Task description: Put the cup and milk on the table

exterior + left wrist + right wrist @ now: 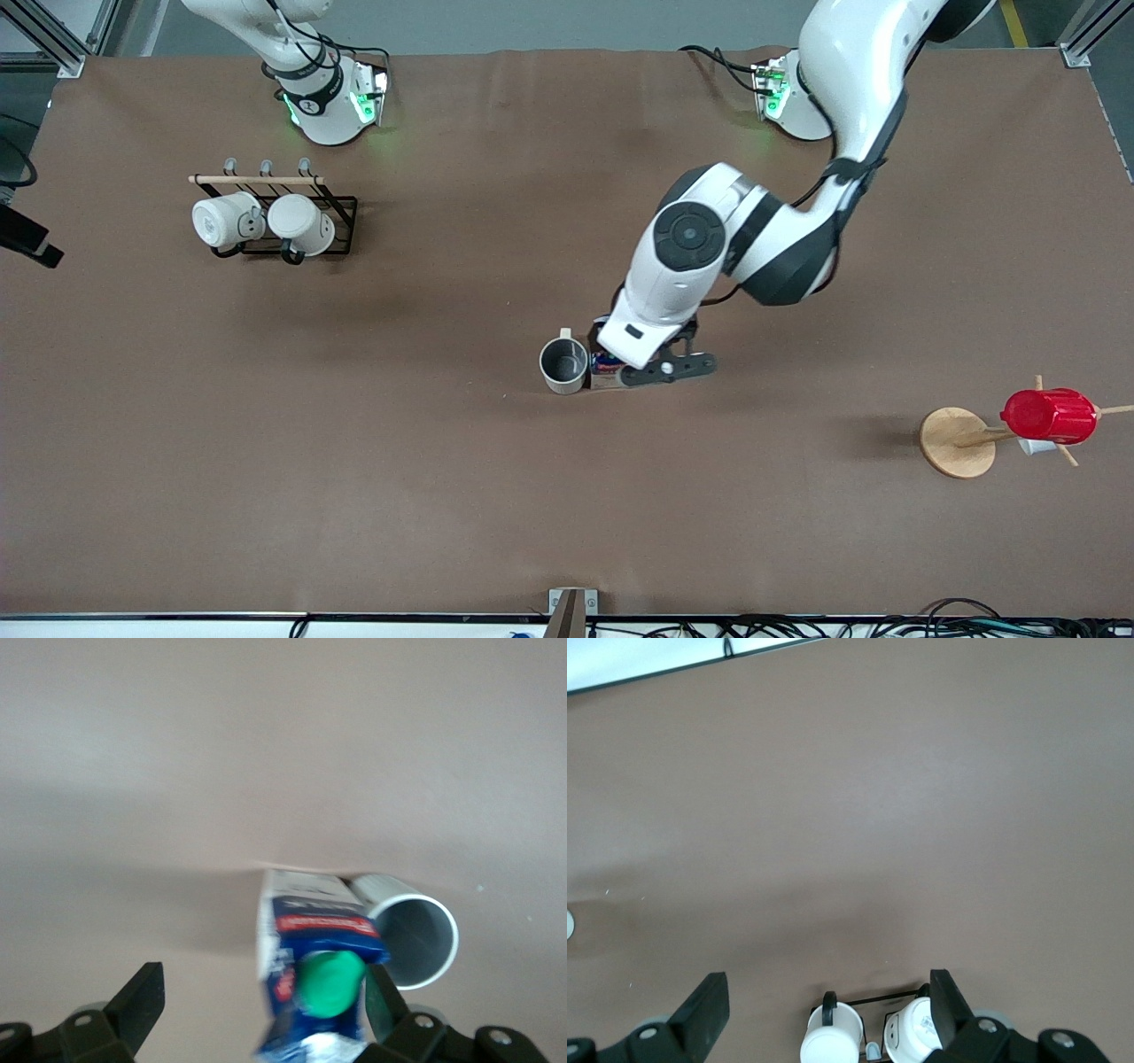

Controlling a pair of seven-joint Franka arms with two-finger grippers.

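Observation:
The cup (564,363) stands upright near the middle of the table (354,461), its dark inside showing; it also shows in the left wrist view (412,939). The milk (606,370) stands right beside it, toward the left arm's end, mostly hidden under the left hand. In the left wrist view the milk (314,966) shows its blue top and green cap. My left gripper (263,988) is open over it, the carton close to one finger (383,992). My right gripper (826,985) is open and empty above the mug rack.
A black wire rack (341,206) with two white mugs (221,220) stands near the right arm's base. A red ribbed cup (1050,415) hangs on a wooden stand (955,441) toward the left arm's end.

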